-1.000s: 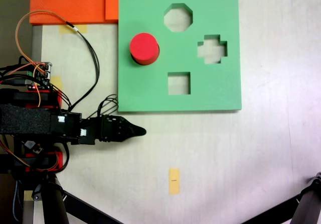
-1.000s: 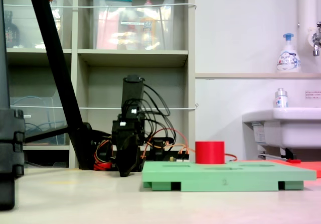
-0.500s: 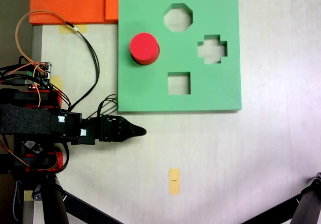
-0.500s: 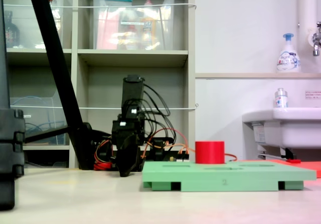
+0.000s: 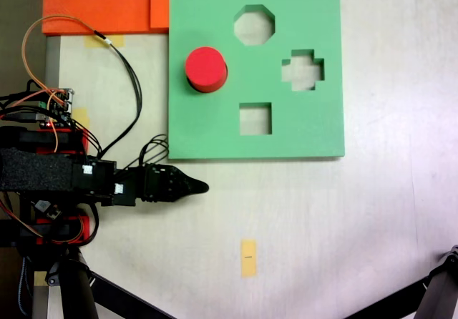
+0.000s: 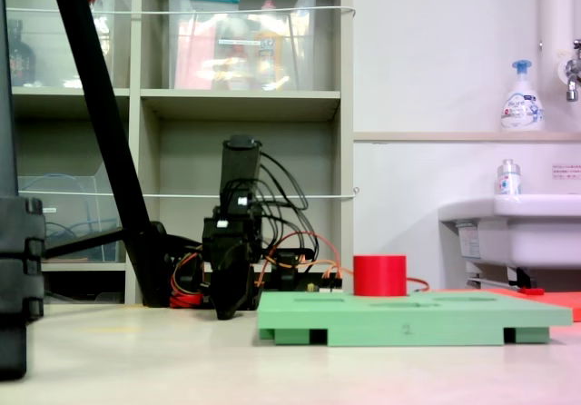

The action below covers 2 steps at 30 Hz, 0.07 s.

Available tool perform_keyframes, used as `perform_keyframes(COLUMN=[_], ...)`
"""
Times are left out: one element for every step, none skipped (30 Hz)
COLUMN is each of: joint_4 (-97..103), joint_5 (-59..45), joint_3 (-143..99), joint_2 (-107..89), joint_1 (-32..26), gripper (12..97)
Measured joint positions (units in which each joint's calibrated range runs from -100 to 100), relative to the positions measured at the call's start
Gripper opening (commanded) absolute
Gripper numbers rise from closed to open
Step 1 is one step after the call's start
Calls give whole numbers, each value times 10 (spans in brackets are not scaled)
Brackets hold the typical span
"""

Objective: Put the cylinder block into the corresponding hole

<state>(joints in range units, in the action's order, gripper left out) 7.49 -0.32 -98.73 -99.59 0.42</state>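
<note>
The red cylinder block (image 5: 206, 67) stands upright on the left part of the square green foam board (image 5: 215, 129). It covers the round hole, of which a dark sliver (image 5: 191, 84) shows at the block's lower-left edge. From the side, the block (image 6: 379, 275) rises well above the board (image 6: 399, 319). My gripper (image 5: 202, 187) rests low over the table just below the board's lower-left corner, pointing right, its jaws drawn to a single point with nothing between them. In the side view the gripper (image 6: 227, 307) hangs left of the board.
The board also has an octagonal cut-out (image 5: 254, 24), a cross cut-out (image 5: 303, 70) and a square cut-out (image 5: 255, 119). Orange foam sheets (image 5: 100, 4) lie at the top left. A yellow tape mark (image 5: 248, 257) sits on the table below. Tripod legs (image 5: 107, 290) cross the bottom corners.
</note>
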Motion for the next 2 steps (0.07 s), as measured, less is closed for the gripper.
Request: perform_keyframes(joint_4=[0,0], joint_5=[0,0], joint_3=[0,0], joint_2=[0,0], joint_1=[0,0], gripper=[495,495])
